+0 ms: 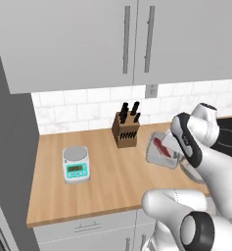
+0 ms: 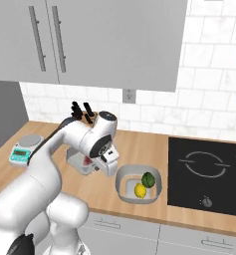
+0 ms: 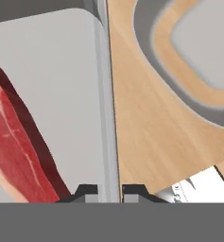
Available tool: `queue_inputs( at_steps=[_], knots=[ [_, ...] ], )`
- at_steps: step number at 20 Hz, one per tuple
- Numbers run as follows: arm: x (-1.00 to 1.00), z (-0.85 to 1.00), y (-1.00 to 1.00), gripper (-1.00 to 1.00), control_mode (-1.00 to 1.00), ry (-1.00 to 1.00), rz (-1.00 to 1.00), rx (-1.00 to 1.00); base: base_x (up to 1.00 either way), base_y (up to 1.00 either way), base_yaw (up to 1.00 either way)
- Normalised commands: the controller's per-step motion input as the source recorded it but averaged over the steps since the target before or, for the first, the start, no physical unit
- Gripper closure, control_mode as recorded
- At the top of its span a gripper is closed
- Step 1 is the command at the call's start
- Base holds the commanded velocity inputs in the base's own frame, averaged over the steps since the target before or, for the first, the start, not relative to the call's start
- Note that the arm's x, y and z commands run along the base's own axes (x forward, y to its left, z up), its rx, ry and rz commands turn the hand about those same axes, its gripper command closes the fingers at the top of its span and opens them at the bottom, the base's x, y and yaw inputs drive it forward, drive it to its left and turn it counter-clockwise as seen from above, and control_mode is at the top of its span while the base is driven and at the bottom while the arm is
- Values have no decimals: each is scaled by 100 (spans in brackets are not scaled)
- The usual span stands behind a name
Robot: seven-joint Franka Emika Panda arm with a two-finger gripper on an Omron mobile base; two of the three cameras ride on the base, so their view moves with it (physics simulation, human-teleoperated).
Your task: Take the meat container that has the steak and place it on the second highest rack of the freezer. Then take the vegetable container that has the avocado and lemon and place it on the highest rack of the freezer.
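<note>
The meat container (image 1: pixel 154 153) is a grey tray on the wooden counter right of the knife block, with the red steak (image 1: pixel 161 146) lying in it. In the hand view, my gripper (image 3: pixel 109 193) is shut on the tray's thin side wall (image 3: pixel 106 94), one finger on each side, and the steak (image 3: pixel 19 146) lies to the left of it. The vegetable container (image 2: pixel 123 185) stands just right of the meat tray (image 2: pixel 75 160), holding the lemon (image 2: pixel 140 190) and the avocado (image 2: pixel 148 179). My arm hides part of the meat tray. The freezer's grey side (image 1: pixel 10 171) stands at the far left.
A small kitchen scale (image 1: pixel 76 164) sits left on the counter and a knife block (image 1: pixel 126 128) stands at the back. A black cooktop (image 2: pixel 209 174) lies to the right. Grey wall cabinets (image 1: pixel 127 39) hang above the counter.
</note>
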Motion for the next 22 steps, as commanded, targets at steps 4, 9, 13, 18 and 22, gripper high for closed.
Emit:
queue_inputs(
  at_steps=[4,9,13,18,22],
  knots=[
    [0,47,0,100,-100,-4,37,5,0,0,0],
    [-4,31,3,100,-100,0,17,-6,0,0,0],
    [-19,34,0,100,-100,0,9,-15,0,0,0],
    [-24,38,4,100,-100,-3,21,-11,0,0,0],
    [-22,39,12,100,-100,-3,20,-4,0,0,0]
  ],
)
